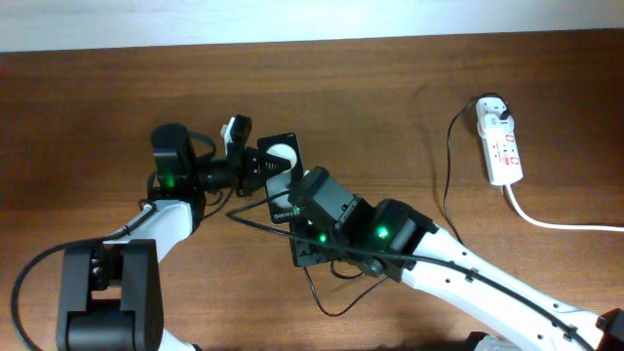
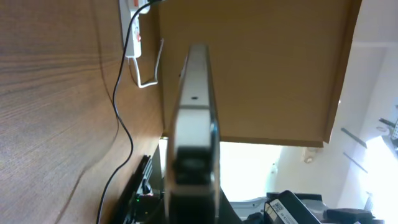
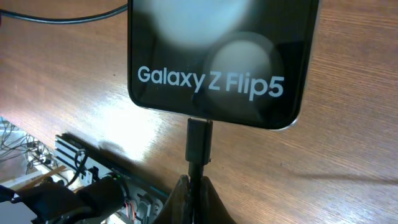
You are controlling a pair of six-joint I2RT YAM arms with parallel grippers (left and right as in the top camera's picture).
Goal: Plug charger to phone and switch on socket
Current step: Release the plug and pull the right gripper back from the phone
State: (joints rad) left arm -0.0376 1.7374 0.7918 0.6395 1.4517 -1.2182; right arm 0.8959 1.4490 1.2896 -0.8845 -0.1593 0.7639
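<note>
My left gripper (image 1: 255, 166) is shut on the black phone (image 1: 283, 164) and holds it flat above the table. In the left wrist view the phone (image 2: 194, 106) shows edge-on between the jaws (image 2: 193, 202). My right gripper (image 1: 295, 192) is shut on the charger's thin black cable just behind its connector. In the right wrist view the fingers (image 3: 199, 196) pinch the cable, and the connector tip (image 3: 200, 140) meets the port on the phone's bottom edge (image 3: 217, 68). The white socket (image 1: 502, 144) lies at the far right with the adapter (image 1: 495, 109) plugged in.
The charger cable (image 1: 448, 175) runs from the adapter down under my right arm and loops near the table's front (image 1: 331, 302). The socket's thick white cord (image 1: 556, 222) trails off to the right edge. The socket also shows in the left wrist view (image 2: 134, 31).
</note>
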